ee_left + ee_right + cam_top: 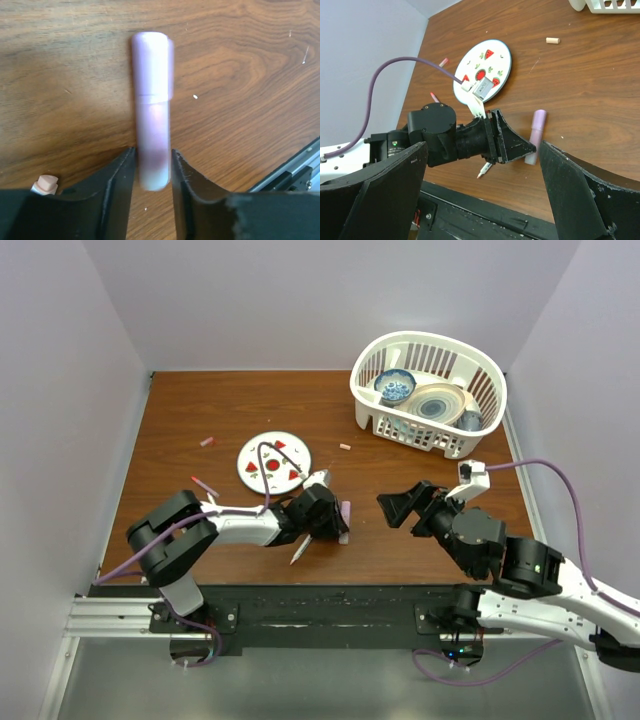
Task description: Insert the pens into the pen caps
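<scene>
**Left wrist view: fingers at the pink pen**

The left gripper [152,156] had its fingers narrow, closed on one end of the pink pen [152,100], which lay flat on the table [200,405] near the plate [274,461]. The right gripper [482,147], farther from the plate, was spread wide and held nothing.

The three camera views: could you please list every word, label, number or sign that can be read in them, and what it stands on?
No text can be read in any view.
On the plate: watermelon pictures only, no writing.
On the pale pink pen: no print shows; its near end is blurred.
On the left arm: a tiny greenish mark, too small to read.
On the basket: no lettering shows.
</scene>
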`<state>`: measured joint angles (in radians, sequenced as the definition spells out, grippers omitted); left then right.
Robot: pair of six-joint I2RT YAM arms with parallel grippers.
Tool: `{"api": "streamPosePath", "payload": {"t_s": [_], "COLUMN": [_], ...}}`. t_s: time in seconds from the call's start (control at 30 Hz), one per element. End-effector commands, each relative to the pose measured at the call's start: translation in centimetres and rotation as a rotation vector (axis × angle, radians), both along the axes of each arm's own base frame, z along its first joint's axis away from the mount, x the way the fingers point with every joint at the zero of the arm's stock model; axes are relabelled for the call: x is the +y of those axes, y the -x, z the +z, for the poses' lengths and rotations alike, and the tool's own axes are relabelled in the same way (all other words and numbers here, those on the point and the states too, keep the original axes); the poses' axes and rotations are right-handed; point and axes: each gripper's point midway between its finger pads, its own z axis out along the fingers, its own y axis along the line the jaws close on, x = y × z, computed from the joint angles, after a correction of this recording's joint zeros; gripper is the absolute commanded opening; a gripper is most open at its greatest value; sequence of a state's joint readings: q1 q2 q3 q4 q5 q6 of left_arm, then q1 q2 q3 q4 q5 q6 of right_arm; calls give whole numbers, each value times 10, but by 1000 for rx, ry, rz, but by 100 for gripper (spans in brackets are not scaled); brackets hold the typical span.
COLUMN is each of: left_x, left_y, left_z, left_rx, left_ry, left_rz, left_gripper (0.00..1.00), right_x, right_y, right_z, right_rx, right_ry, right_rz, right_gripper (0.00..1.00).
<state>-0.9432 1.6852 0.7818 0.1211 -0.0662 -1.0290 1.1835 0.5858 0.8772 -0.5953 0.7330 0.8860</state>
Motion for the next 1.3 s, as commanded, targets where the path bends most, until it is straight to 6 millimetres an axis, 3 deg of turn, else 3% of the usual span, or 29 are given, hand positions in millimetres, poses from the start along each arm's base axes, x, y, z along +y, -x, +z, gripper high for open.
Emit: {"api": "streamPosePath", "payload": {"t_s": [0.0,0.13,0.2,0.23,0.3,0.33,0.37,0.5,0.53,0.6,0.73,0.83,0.87,0.9,0.93,0.97,1.0,1.03,1.1,1.17,1.2,1.27], "left_x": [-12,-9,3,14,41,53,64,123,131,148,204,227,234,246,257,263,267,273,278,290,294,309], "left_y": [-3,-6,-6,-11,-14,-16,-15,-30,-27,-27,-27,-19,-16,-12,-11,-8,-7,-4,-3,2,4,9], "left_z": [29,69,75,90,87,103,104,123,140,153,179,194,193,195,201,200,203,210,217,227,230,235], "left_rx": [-40,-130,-148,-191,-185,-219,-217,-275,-341,-399,-534,-602,-603,-609,-620,-615,-624,-646,-675,-713,-721,-740], "left_ry": [90,128,89,86,25,41,27,19,27,-12,-214,-272,-290,-317,-322,-330,-325,-310,-289,-278,-276,-280], "left_rz": [1,-22,-10,9,46,57,66,148,113,108,209,237,248,288,347,370,391,420,455,506,527,595], "left_gripper": [45,57,69,73,92,97,100,100,100,100,100,100,100,100,100,100,100,100,100,100,100,100], "right_x": [-3,1,13,17,32,35,39,67,70,77,96,102,107,116,120,125,129,134,139,149,152,164], "right_y": [2,3,5,4,5,4,4,2,0,-2,-12,-23,-27,-26,-27,-26,-16,-18,-21,-23,-22,-19], "right_z": [16,17,17,15,7,5,3,-8,-13,-20,-54,-72,-90,-109,-115,-137,-150,-151,-177,-190,-207,-213], "right_rx": [-1,-31,-48,-77,-90,-108,-111,-151,-156,-160,-148,-144,-117,-91,-101,-56,-30,-45,1,-8,20,-9], "right_ry": [-30,21,55,121,209,261,286,362,395,439,618,731,794,859,906,959,983,1011,1079,1120,1152,1156], "right_rz": [-3,43,100,136,212,237,252,351,366,390,460,488,512,609,673,735,841,887,949,1033,1079,1180], "right_gripper": [96,96,96,96,94,94,93,94,94,93,94,95,95,96,96,96,95,94,90,84,75,69]}}
